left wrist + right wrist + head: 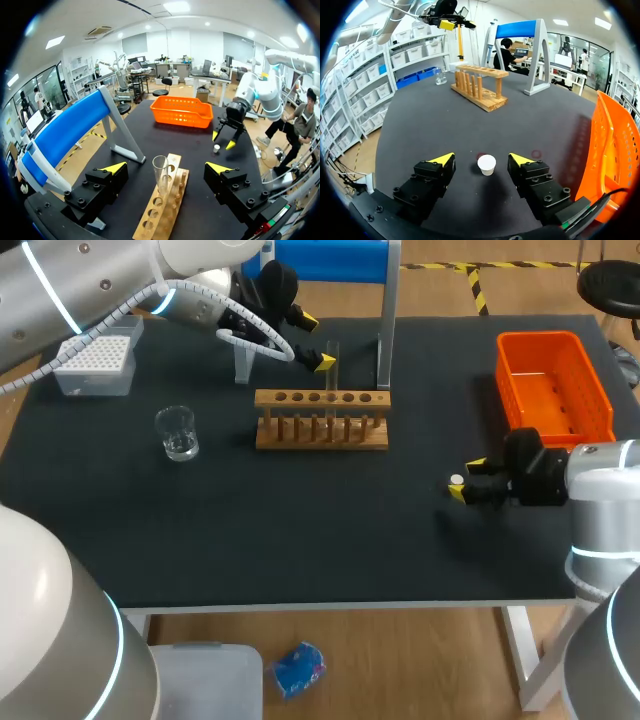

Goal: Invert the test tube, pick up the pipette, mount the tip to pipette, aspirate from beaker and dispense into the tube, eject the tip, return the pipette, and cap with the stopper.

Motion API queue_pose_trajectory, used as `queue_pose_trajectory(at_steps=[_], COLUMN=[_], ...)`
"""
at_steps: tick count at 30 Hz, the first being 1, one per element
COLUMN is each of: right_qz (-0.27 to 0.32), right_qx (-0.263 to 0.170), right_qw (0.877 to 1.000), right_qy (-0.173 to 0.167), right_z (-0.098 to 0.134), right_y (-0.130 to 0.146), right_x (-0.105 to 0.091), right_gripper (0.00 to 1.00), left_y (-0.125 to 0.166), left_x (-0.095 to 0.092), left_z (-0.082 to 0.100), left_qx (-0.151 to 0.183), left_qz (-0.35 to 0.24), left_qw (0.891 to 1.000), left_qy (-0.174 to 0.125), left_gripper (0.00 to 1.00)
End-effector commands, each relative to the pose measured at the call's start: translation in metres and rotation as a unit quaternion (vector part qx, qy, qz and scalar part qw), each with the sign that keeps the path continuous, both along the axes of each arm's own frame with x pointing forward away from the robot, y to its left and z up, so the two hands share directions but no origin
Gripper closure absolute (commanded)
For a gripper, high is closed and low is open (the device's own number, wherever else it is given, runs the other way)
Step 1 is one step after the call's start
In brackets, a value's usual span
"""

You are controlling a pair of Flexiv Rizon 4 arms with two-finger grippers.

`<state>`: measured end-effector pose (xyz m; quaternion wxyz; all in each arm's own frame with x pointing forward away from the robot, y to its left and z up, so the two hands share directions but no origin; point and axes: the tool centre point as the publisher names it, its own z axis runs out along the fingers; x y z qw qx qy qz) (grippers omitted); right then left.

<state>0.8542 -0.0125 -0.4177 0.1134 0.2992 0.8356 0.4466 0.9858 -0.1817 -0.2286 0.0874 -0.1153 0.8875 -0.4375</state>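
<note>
While upright in its rack [159, 216], 1 test tube [160, 172] — left gripper [166, 167] open around it, right gripper [482, 159] open astride stopper [486, 164].

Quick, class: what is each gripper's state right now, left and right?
Left gripper: open, clear glass test tube between its fingers, untouched.
Right gripper: open, small white stopper between its fingers, untouched.

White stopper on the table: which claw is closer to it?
The right claw: the stopper sits between its open jaws, untouched. The left claw is across the table, open around the test tube at the wooden rack.
</note>
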Motion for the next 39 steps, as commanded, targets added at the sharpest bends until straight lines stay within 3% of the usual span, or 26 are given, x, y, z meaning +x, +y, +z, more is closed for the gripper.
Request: queue_pose_trajectory(at_steps=[1,4,6,28,39], right_qz=[0.000,0.001,0.002,0.004,0.003], right_qx=[-0.002,-0.003,-0.003,-0.008,-0.010], right_qw=[1.000,1.000,1.000,1.000,1.000], right_qy=[0.002,0.003,0.003,0.009,0.010], right_z=[-0.0043,-0.0050,-0.0052,-0.0085,-0.0088], right_y=[0.0026,0.0039,0.0046,0.0053,0.0039], right_x=[0.0062,0.0082,0.0092,0.0112,0.0108], right_gripper=[0.35,0.40,0.49,0.60,0.75], left_y=[0.0019,0.0019,0.0019,0.0019,0.0019], left_x=[0.0040,0.0040,0.0040,0.0040,0.0040], left_z=[0.0000,0.0000,0.0000,0.0000,0.0000], left_qx=[-0.001,-0.001,-0.001,-0.001,-0.001], left_qz=[-0.007,-0.007,-0.007,-0.007,-0.007], left_qw=[1.000,1.000,1.000,1.000,1.000], left_qy=[0.003,0.003,0.003,0.003,0.003], left_gripper=[0.00,0.00,0.00,0.00,0.00])
